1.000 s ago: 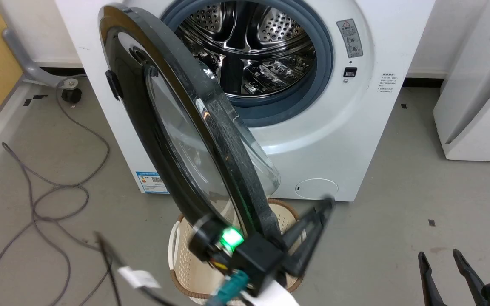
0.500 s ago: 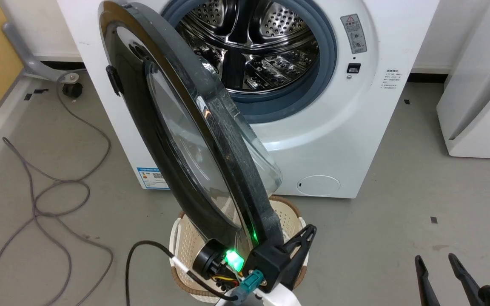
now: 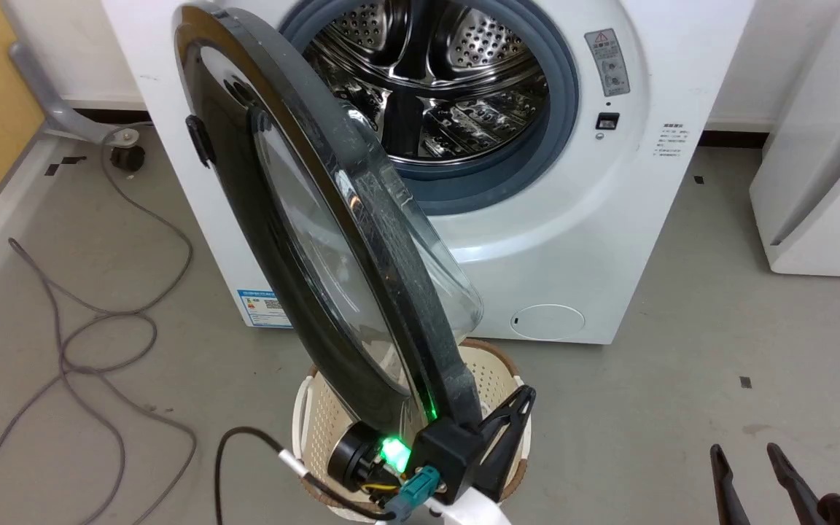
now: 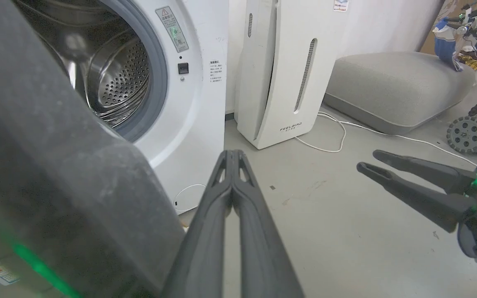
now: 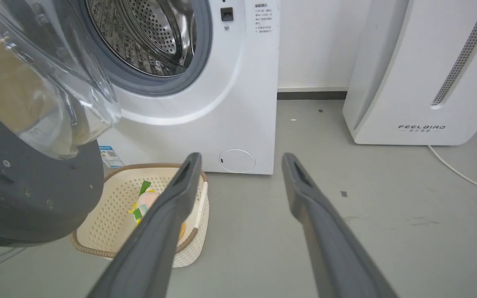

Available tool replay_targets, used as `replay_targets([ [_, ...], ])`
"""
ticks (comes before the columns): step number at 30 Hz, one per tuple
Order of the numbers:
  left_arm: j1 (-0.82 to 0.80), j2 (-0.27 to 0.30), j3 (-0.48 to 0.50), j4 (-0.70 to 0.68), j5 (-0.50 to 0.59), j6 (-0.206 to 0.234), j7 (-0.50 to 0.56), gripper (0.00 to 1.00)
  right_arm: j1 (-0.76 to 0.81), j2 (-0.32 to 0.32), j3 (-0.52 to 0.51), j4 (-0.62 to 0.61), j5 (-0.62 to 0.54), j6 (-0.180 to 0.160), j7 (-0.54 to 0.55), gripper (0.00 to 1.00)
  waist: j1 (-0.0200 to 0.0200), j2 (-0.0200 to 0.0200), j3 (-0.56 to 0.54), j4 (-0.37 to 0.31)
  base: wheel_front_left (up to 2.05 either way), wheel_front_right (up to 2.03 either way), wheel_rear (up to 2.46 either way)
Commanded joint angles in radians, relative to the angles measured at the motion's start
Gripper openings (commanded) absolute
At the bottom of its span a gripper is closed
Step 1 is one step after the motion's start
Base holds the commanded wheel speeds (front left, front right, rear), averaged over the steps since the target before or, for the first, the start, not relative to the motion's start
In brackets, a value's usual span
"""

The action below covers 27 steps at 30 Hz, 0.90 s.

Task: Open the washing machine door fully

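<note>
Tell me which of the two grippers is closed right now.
The left gripper: its two fingers are pressed together beside the washing machine door. The right gripper has its fingers spread apart.

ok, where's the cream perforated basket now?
Head view, bottom centre: the cream perforated basket sits on the floor before the white washing machine, under the lower edge of its open black round door.

Head view: high, behind the left gripper [image 3: 523, 399] and right gripper [image 3: 744, 453], tilted down at the washing machine [image 3: 595, 240] front.
Left wrist view: along its own fingers, the washing machine door [image 4: 56, 174] edge close on their left.
Right wrist view: low, facing the machine's lower front past its fingertips.
Shared: drum opening [image 3: 434, 87], all three; basket [image 5: 106, 211], head and right wrist.
</note>
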Motion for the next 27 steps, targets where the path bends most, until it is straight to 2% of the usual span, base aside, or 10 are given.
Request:
replay_targets([
  [1, 0.009, 0.015, 0.016, -0.003, -0.002, 0.011, 0.002, 0.0, -0.003, 0.005, 0.003, 0.004, 0.006, 0.001, 0.003, 1.0, 0.0, 0.0, 0.001, 0.002, 0.0, 0.0, 0.0],
  [8, 0.083, 0.051, 0.036, -0.089, -0.025, 0.044, 0.029, 0.0, 0.003, 0.005, -0.002, 0.015, 0.016, 0.001, 0.005, 1.0, 0.0, 0.0, -0.009, 0.023, 0.0, 0.0, 0.0],
  [15, 0.167, 0.107, 0.057, -0.235, -0.035, 0.084, 0.086, 0.0, 0.01, 0.005, -0.004, 0.02, 0.027, 0.001, 0.011, 1.0, 0.0, 0.0, -0.026, 0.069, 0.0, 0.0, 0.0],
  [22, 0.226, 0.173, 0.077, -0.369, 0.008, 0.139, 0.144, 0.0, 0.01, 0.005, -0.006, 0.028, 0.031, 0.001, 0.015, 1.0, 0.0, 0.0, -0.025, 0.132, 0.0, 0.0, 0.0],
  [27, 0.243, 0.2, 0.103, -0.438, 0.021, 0.169, 0.179, 0.0, -0.003, 0.005, -0.003, 0.03, 0.031, 0.001, 0.015, 1.0, 0.0, 0.0, -0.025, 0.184, 0.0, 0.0, 0.0],
])
